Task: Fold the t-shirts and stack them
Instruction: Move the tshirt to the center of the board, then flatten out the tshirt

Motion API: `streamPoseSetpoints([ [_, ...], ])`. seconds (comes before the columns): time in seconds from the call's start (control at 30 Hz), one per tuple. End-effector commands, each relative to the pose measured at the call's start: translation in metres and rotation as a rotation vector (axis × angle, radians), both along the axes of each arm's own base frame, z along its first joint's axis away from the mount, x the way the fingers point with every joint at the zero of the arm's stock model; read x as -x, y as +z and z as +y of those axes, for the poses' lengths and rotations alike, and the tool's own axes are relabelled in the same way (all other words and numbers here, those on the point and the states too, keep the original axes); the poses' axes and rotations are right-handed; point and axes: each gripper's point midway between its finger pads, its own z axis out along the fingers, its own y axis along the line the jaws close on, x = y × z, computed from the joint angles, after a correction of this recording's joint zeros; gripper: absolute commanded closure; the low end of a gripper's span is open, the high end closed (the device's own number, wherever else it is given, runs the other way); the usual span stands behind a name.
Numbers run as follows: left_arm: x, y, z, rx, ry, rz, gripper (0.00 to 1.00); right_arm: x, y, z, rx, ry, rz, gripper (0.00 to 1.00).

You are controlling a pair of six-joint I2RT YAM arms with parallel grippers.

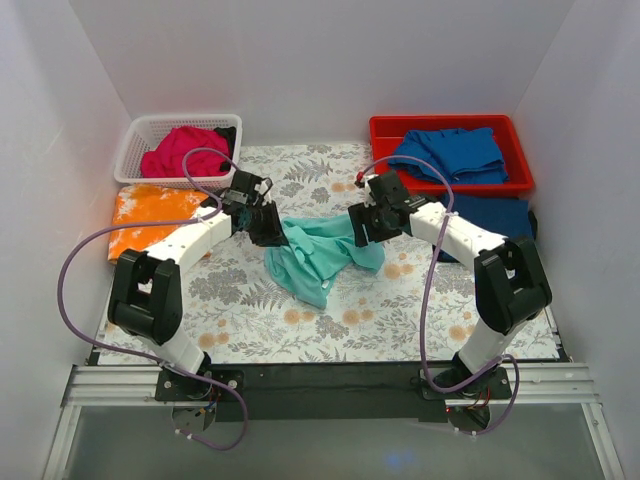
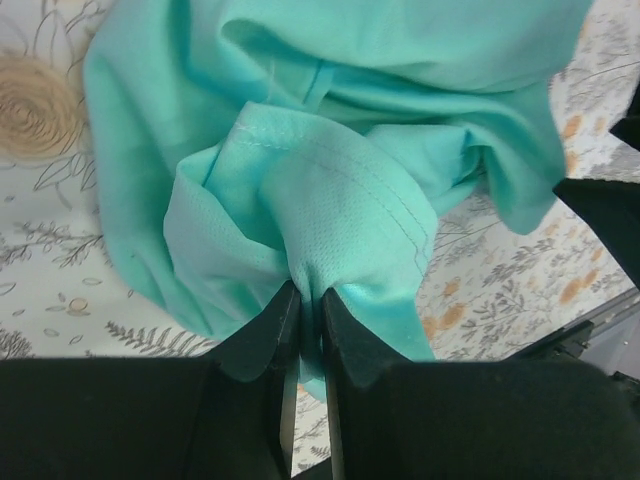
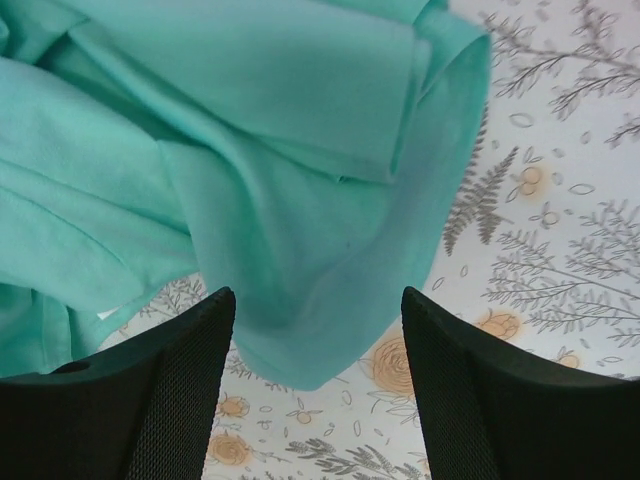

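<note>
The step in hand looks like the first one for the mint-teal shirt [image 1: 318, 258]: getting it spread flat before any fold is made. It lies crumpled at the middle of the top view, on the flowered sheet [image 1: 400, 320], between the two arms.

The left gripper [image 2: 308, 296] has its fingers pressed together on a bunched fold of cloth beside a stitched hem, and the fabric puckers out of the pinch. The right gripper [image 3: 318, 310] is spread wide with nothing clamped. In its wrist view the shirt's loose edge fills the upper left and reaches down between the fingers. I cannot tell whether the fingers touch the cloth.

The next move probably calls for the right gripper to settle on an edge or corner on its own side, close on a single layer, and then draw away from the left so the shirt opens out. Catching several layers at once would keep it bunched.

The shirt is plain, thin and soft, twisted into overlapping folds, with a fine mesh weave and a double row of stitching near the pinch. One end trails toward the lower left of the top view.

Elsewhere, a magenta shirt [image 1: 185, 152] sits in the white basket [image 1: 135, 150] at upper left, an orange shirt [image 1: 150, 212] lies just below it, and a blue shirt [image 1: 450, 155] fills the red bin [image 1: 385, 130] at upper right.
</note>
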Motion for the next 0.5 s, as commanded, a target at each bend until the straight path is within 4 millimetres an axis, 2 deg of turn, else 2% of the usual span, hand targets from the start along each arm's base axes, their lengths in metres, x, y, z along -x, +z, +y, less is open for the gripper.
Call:
streamPoseSetpoints([
  [0.0, 0.015, 0.002, 0.021, -0.084, 0.038, -0.003, 1.00, 0.014, 0.009, 0.014, -0.069, 0.055, 0.008, 0.26],
  [0.13, 0.025, 0.004, 0.032, -0.123, 0.067, 0.004, 1.00, 0.022, -0.005, 0.024, -0.079, 0.123, 0.057, 0.23],
  [0.2, 0.026, 0.009, 0.037, -0.135, 0.088, -0.006, 1.00, 0.025, -0.020, 0.026, -0.070, 0.133, 0.103, 0.23],
  [0.23, 0.027, 0.010, 0.038, -0.138, 0.096, -0.008, 1.00, 0.023, -0.024, 0.027, -0.066, 0.129, 0.115, 0.25],
  [0.27, 0.027, 0.012, 0.039, -0.141, 0.104, -0.015, 1.00, 0.026, -0.035, 0.026, -0.048, 0.131, 0.152, 0.27],
  [0.3, 0.027, 0.016, 0.041, -0.145, 0.116, -0.023, 1.00, 0.026, -0.040, 0.026, -0.043, 0.131, 0.168, 0.32],
  [0.47, 0.025, 0.026, 0.041, -0.135, 0.123, -0.041, 1.00, 0.029, -0.050, 0.038, -0.074, 0.175, 0.226, 0.38],
])
